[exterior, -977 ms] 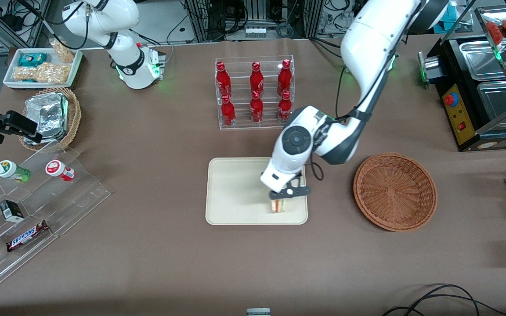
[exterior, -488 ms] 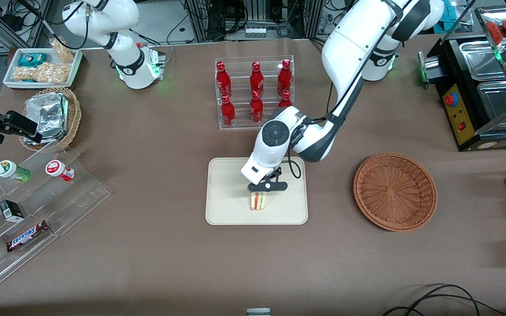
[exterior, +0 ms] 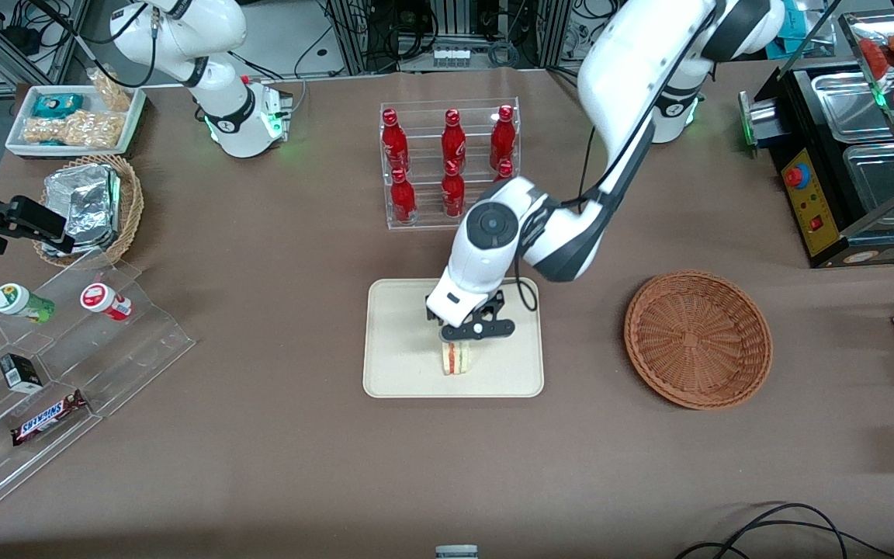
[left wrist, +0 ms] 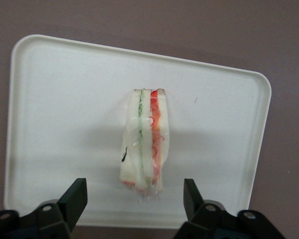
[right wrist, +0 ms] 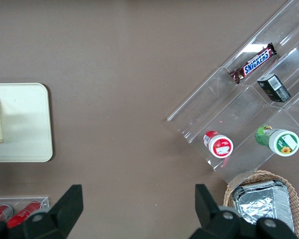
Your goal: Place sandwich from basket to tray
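We note the gripper (exterior: 472, 332) has let go since half a second back, fingers (left wrist: 74, 198) spread and lifted clear; sandwich (exterior: 455, 356) stands on the tray (exterior: 398, 310), basket (exterior: 698, 338) empty; placement looks done

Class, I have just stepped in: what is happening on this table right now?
The left arm's gripper hangs open just above a small clear-wrapped triangular sandwich with red and green filling. The sandwich stands on edge on the flat cream rectangular tray, between the fingers but untouched by them. The round reddish-brown wicker basket, beside the tray toward the working arm's end, holds nothing. The sandwich looks delivered.
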{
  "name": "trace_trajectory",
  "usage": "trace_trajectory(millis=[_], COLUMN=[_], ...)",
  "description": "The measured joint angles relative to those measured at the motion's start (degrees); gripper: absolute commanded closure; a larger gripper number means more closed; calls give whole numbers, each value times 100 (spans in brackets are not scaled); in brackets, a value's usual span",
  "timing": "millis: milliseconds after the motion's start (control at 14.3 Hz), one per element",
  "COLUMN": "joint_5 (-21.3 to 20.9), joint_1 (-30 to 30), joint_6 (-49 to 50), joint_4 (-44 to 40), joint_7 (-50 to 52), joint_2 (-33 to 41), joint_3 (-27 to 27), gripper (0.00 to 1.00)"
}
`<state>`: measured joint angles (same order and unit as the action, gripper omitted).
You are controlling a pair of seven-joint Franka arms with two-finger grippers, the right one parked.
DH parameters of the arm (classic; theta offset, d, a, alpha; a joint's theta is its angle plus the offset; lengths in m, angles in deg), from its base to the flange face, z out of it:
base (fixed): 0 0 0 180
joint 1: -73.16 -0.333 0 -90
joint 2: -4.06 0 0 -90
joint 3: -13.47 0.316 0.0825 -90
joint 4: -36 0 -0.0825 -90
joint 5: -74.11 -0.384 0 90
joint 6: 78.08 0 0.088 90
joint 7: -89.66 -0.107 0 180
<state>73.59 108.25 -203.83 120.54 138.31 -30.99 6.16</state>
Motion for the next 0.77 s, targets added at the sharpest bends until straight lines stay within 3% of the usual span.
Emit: trace_trajectory(millis=[419, 767], joint_5=[-93, -155], joint_1=[-476, -1079], joint_6=[2258, 2605], joint_4=[63, 584], joint_7=[0, -547], joint_2=[1570, 1863], joint_3=[215, 422], gripper=[0, 0])
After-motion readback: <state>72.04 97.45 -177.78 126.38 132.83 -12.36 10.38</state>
